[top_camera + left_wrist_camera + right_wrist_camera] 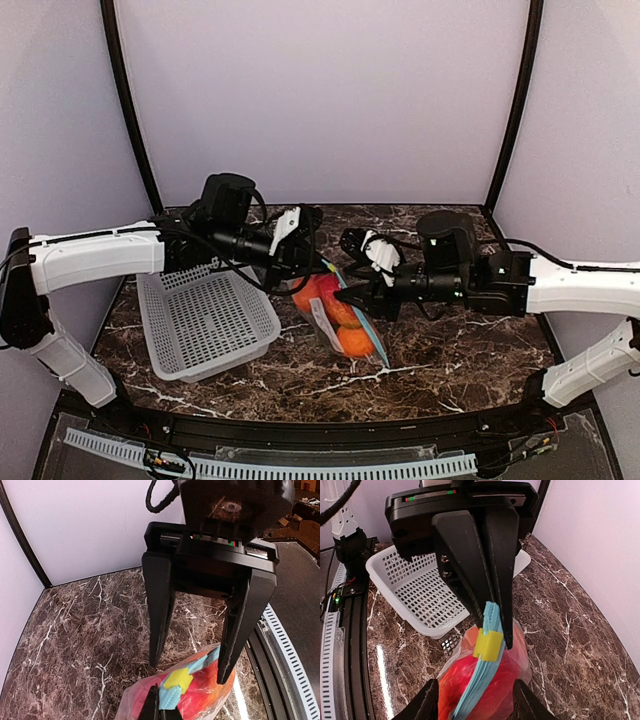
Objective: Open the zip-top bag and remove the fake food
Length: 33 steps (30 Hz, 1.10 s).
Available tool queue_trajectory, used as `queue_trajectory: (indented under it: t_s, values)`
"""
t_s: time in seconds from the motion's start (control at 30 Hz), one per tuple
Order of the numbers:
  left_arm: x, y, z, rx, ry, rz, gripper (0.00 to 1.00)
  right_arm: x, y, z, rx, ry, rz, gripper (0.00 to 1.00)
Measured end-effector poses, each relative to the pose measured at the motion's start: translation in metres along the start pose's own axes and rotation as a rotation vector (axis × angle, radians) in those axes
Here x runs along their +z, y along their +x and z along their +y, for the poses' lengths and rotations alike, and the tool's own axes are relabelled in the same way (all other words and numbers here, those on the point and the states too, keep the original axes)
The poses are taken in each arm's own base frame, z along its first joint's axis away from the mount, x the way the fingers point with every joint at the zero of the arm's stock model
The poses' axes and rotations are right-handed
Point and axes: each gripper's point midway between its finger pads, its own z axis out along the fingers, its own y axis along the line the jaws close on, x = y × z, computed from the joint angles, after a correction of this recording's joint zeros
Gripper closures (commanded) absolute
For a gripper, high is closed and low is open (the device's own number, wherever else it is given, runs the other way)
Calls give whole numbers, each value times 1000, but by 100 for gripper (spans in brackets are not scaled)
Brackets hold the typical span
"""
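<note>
Nearest the arm bases, the low end of the zip-top bag (340,320) appears to rest on the marbled desk (450,350). An orange piece of the fake food (357,342) bulges it there, and red pieces are packed above. The film is thin, crinkly and slack, and I judge it light and slippery, so pinching the bag's body would only slide or squash the contents. The stiffer teal zip strip (479,680) and its yellow slider (487,645) are the places to take hold.

Further up, the right end effector (190,672) has its fingers apart, straddling the bag top beside the slider and gripping nothing. Just beyond, the left end effector (494,630) is clamped together on the upper end of the strip, holding that end off the desk. A white perforated basket (205,320) sits to the left, just beside the bag.
</note>
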Motion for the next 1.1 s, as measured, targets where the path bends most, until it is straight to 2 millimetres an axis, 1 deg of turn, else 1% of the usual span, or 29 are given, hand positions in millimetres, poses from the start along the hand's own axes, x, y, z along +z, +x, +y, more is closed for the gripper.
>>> queue_trajectory:
  t_s: [0.1, 0.17, 0.2, 0.27, 0.43, 0.63, 0.8, 0.93, 1.1]
  values:
    - [0, -4, 3, -29, -1, 6, 99, 2, 0, -3, -14, 28, -13, 57]
    - [2, -2, 3, -57, 6, 19, 99, 2, -1, -4, -27, 43, -28, 58]
    - [3, 0, 3, -73, 10, 27, 99, 3, -1, -5, -34, 54, -33, 58]
    - [6, 5, 3, -101, 18, 43, 99, 2, -2, -6, -41, 69, -44, 62]
    - [10, 17, 1, -152, 35, 79, 99, -1, -13, -14, -69, 116, -86, 67]
    - [9, 16, 0, -170, 43, 85, 99, 0, -17, -18, -84, 140, -101, 68]
    - [10, 14, 0, -185, 48, 81, 99, 0, -18, -18, -87, 142, -107, 66]
    - [11, 16, -1, -198, 56, 84, 99, 0, -22, -19, -86, 146, -125, 68]
    - [12, 17, -2, -209, 61, 83, 99, 4, -19, -18, -85, 146, -128, 68]
